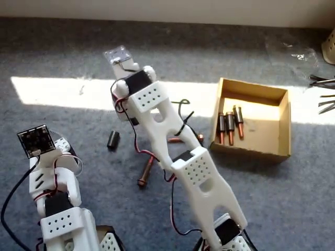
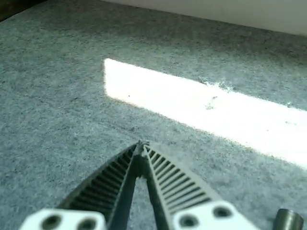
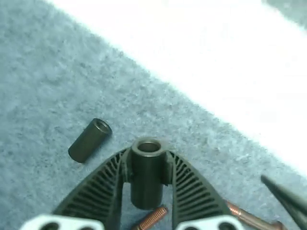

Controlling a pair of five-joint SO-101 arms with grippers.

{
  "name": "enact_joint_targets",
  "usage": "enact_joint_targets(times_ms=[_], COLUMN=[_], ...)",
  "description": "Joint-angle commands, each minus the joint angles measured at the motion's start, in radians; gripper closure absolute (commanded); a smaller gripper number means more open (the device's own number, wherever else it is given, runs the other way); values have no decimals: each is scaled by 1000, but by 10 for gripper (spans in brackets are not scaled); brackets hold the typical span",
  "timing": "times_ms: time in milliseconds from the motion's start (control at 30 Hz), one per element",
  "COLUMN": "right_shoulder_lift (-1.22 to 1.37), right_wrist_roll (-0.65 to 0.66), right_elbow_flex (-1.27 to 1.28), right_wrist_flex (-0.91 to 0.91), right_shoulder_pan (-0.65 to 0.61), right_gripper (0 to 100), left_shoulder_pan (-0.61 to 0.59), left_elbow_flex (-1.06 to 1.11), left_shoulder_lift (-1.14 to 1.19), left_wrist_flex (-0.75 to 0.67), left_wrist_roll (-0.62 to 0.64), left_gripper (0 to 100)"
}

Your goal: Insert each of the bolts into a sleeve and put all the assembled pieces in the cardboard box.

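My right gripper [image 3: 146, 157] is shut on a dark sleeve [image 3: 146, 175], held with its open end facing the camera. A second dark sleeve [image 3: 89, 140] lies on the carpet beyond it, the same sleeve [image 1: 113, 139] seen from above. A copper bolt [image 3: 151, 218] lies under the held sleeve and another bolt [image 3: 249, 219] lies to the side. From above, one bolt [image 1: 145, 171] lies beside the right arm [image 1: 172, 141]. The cardboard box [image 1: 282, 123] holds three assembled pieces [image 1: 230, 125]. My left gripper [image 2: 142, 146] is shut and empty above bare carpet, a sleeve [image 2: 289, 221] near it.
The floor is grey carpet crossed by a bright sunlit strip [image 1: 63, 91]. Black tools [image 1: 322, 94] and clear plastic lie at the far right. A pale wall [image 1: 167, 8] runs along the back. The left arm [image 1: 55, 193] stands at the front left.
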Motion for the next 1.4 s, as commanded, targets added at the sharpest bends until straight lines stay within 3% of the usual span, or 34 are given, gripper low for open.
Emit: enact_joint_targets(times_ms=[0,233,500,967,1133,1367], right_shoulder_lift=[-165,-249,-395,-746,-905,-1141], right_wrist_roll=[46,110,110,203,203,204], right_elbow_flex=[-58,-58,-44,397,524,671], right_wrist_flex=[19,19,19,18,16,15], right_shoulder_pan=[21,24,130,105,102,102], right_gripper=[993,993,993,994,994,994], left_shoulder_pan=[19,44,58,81,182,259], left_elbow_flex=[-2,-2,-2,-2,-1,-39], left_shoulder_lift=[-12,-12,-12,-12,-12,-12], left_wrist_flex=[-21,-21,-20,-17,-15,103], left_wrist_roll=[-8,-8,-8,-8,-180,-198], left_gripper=[994,994,994,994,994,995])
